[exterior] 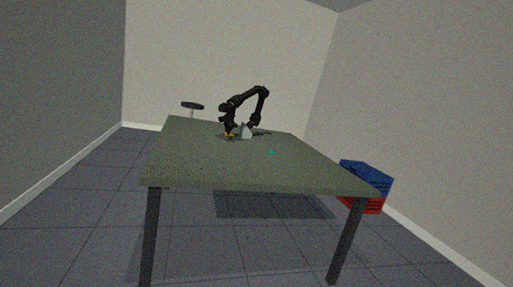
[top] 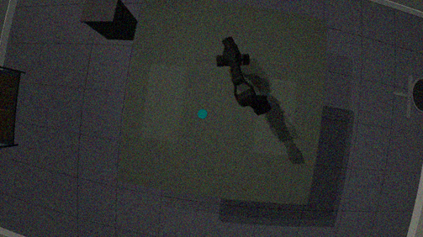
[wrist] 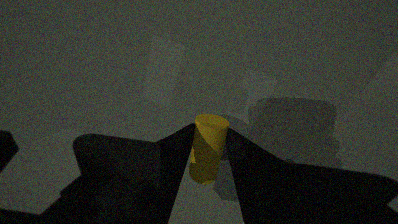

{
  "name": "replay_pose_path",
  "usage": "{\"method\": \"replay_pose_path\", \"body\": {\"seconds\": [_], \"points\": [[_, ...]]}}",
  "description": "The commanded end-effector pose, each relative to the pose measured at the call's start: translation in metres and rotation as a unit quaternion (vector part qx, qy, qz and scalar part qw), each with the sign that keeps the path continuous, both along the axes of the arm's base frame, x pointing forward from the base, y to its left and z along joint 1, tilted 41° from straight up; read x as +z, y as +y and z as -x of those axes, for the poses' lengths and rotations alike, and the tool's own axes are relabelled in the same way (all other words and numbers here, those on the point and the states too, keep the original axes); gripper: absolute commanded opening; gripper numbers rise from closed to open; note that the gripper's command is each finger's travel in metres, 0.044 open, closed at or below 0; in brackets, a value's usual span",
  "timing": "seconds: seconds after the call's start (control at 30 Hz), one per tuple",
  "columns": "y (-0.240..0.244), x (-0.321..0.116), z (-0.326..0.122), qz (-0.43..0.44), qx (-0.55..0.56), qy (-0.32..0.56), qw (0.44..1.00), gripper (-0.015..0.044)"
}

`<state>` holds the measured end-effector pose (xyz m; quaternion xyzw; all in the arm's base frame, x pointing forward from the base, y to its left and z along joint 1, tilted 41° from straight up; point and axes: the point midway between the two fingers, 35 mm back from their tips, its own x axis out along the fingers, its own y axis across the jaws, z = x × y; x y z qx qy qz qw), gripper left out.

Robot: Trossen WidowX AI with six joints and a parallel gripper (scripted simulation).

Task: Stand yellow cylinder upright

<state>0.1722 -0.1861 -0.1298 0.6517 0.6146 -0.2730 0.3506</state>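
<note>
tool: the black two-finger gripper (exterior: 229, 132) (wrist: 210, 130) is clamped on the solid yellow tall cylinder (exterior: 230, 134) (wrist: 208, 150), a fingertip on each side of it
cylinder: low at the dark olive-green tabletop (top: 184, 157) (exterior: 220, 168), still to be stood up as far as I can judge; can't tell from these views if it touches the surface
target: the flat cyan circle (top: 202, 114) (exterior: 272, 152) lies well apart from the gripper, nothing standing on it
grip slip: the fingertips look to have it nearer one end in the wrist view, so the long free part could droop or swivel in the pinch once lifted, and then it lands tilted
turning it upright: if the wrist rolls it while too low, the free end could dig into the tabletop and get knocked out of the fingers (been there, it's annoying)
grey block: the pale grey wedge-like piece (exterior: 246, 131) is near the arm in the exterior view, so a low swing toward the circle might clip it
set-down: letting go with the base not flat would likely topple something this slim, and a sideways exit could drag it off the circle; I'd open evenly and back out slowly
</note>
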Motion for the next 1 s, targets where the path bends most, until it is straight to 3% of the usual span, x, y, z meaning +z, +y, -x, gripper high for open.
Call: {"method": "replay_pose_path", "body": {"seconds": [0.0, 0.97], "points": [[-0.005, 0.004, 0.001, 0.001, 0.004, 0.001, 1.000, 0.0105], [-0.025, 0.037, 0.007, -0.008, 0.006, 0.010, 1.000, 0.0105]]}}
